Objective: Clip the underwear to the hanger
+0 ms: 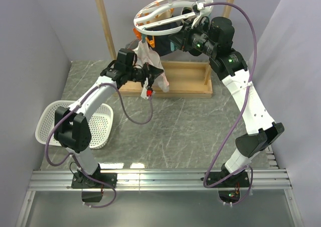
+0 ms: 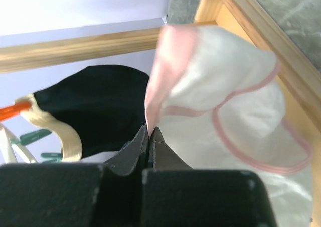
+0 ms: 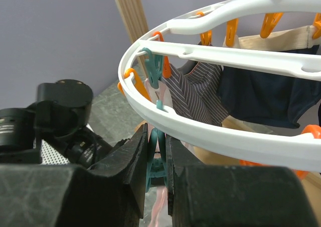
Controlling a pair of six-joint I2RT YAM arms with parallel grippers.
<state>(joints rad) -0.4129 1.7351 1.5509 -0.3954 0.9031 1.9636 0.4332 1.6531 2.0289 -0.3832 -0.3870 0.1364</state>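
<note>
Left fingers pinch underwear; right fingers clamp teal clip.

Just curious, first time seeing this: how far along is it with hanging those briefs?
Done: a dark garment and a striped cloth already hang on the hanger. In hand: the left claw pinches the underwear by its pink edge; the right claw squeezes a teal clip. Left: feed the edge into that clip, then let go.

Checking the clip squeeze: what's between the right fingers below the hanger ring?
A teal clip, dangling below the hanger, sits pinched between the fingers of the right gripper; the right wrist view shows it.
</note>
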